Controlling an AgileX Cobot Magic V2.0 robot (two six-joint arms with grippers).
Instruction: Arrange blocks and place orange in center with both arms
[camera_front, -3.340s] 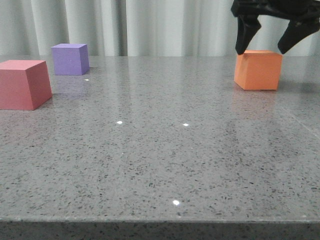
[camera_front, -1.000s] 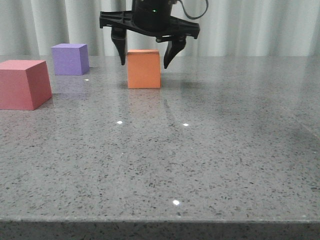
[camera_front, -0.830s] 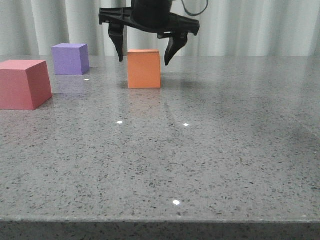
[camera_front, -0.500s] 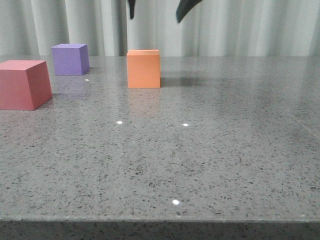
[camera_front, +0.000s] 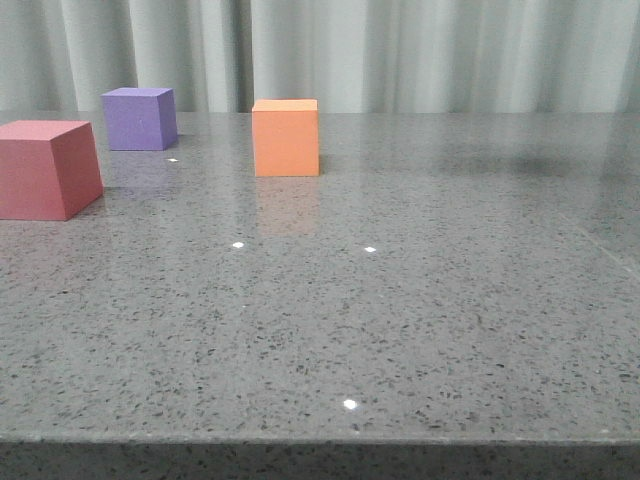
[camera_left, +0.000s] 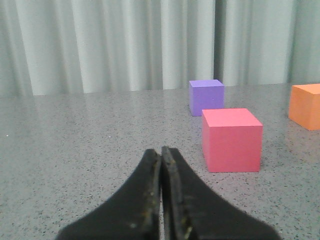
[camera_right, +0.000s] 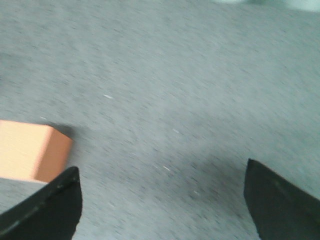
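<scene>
Grey speckled desk (camera_front: 400, 330) with pale curtains (camera_front: 450, 55) behind, that's the whole setting from the front, and no arm shows in that view at all. On it the orange cube (camera_front: 285, 137) stands free near the middle at the back, the purple cube (camera_front: 139, 118) off to its left and the red-pink cube (camera_front: 46, 168) nearer the camera at the far left edge. So I'd say the orange part looks pretty much done, but the other two both sit on one side of it, so some arranging seems left (one probably has to go over to the right). Left wrist view: the left end effector (camera_left: 161, 165) has its fingers pressed together with nothing between them, pointing toward the red-pink cube (camera_left: 232, 140), purple (camera_left: 206, 97) behind it, orange (camera_left: 306, 105) at the edge. Right wrist view is blurry: the right end effector (camera_right: 162, 200) is spread wide and empty, above the desk, with the orange cube (camera_right: 31, 157) off beside one finger, not touching. No containers anywhere, nothing to fill.
</scene>
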